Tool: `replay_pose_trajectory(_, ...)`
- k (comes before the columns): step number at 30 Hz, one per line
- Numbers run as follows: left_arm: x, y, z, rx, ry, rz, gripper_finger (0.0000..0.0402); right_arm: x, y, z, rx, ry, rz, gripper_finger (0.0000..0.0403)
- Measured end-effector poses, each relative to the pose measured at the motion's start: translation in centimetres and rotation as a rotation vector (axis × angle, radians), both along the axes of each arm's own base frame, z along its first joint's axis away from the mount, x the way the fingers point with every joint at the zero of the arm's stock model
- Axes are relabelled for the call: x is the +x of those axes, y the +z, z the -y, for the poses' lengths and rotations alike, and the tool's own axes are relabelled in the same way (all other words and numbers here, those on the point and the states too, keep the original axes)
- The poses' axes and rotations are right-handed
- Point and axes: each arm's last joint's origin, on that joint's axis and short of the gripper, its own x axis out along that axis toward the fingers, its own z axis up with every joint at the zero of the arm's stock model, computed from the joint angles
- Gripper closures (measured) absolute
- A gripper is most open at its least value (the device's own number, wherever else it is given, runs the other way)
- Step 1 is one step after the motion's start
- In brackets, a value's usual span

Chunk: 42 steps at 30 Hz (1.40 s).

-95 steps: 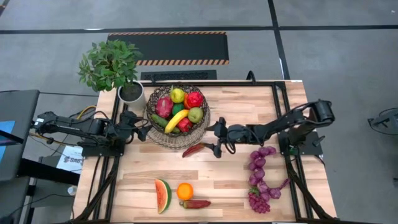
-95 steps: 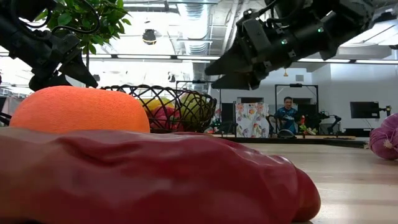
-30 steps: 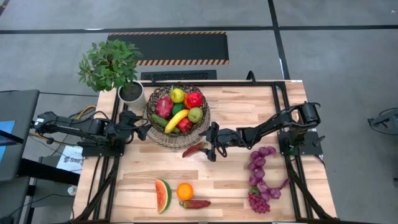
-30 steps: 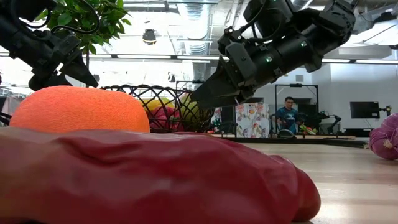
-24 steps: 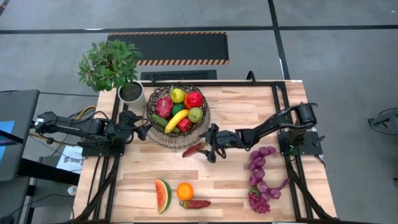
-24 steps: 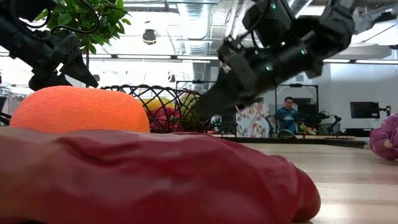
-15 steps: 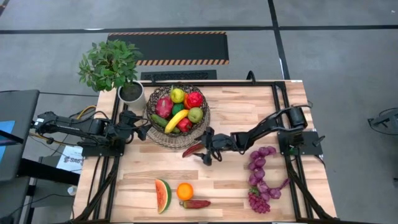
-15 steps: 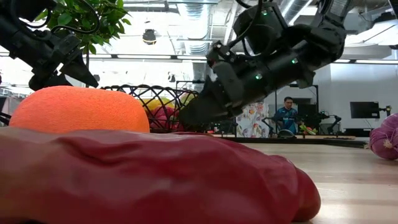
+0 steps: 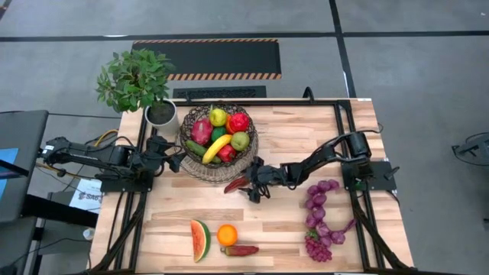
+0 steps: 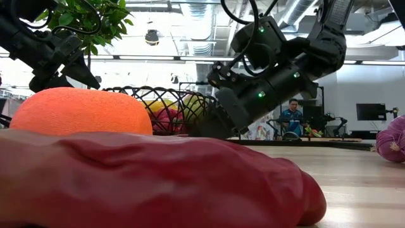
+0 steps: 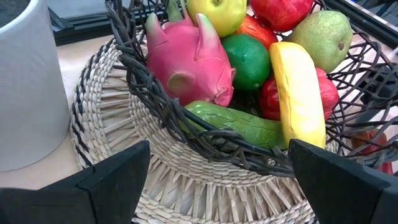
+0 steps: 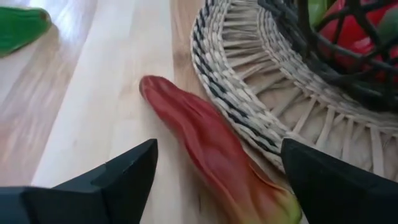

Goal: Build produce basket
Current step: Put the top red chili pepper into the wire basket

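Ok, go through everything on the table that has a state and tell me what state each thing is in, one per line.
basket: upright on the woven mat, filled with fruit
red pepper: lying on the table against the mat's edge, not gripped
right gripper: open, fingers either side of that pepper
left gripper: open, waiting beside the basket
watermelon slice: on the table, untouched
orange: on the table
grapes: on the table

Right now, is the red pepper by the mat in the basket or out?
Out: the red pepper lies on the table against the mat, between the open right claw's fingers.
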Motion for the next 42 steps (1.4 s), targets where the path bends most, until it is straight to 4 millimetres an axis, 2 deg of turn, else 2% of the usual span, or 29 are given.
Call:
replay_pose_trajectory(10,0.0,0.0,0.0,-0.001,0.001,0.001,0.0034,-0.5,-0.8,-0.2,0.014,-0.013,-0.097,0.0143)
replay_pose_trajectory(19,0.0,0.0,0.0,0.002,-0.002,-0.002,0.0034,-0.6,-0.7,-0.6,0.036,-0.020,-0.099,0.0266)
replay_pose_trajectory(22,0.0,0.0,0.0,0.002,-0.002,-0.002,0.0034,-0.5,-0.6,-0.6,0.047,-0.024,-0.097,0.0296)
replay_pose_trajectory(29,0.0,0.0,0.0,0.002,-0.003,-0.002,0.0034,0.4,0.1,-1.3,0.079,0.008,-0.088,0.0287)
replay_pose_trajectory(42,0.0,0.0,0.0,0.004,-0.001,-0.003,0.0034,2.5,2.6,-4.5,0.086,0.098,-0.063,0.0289)
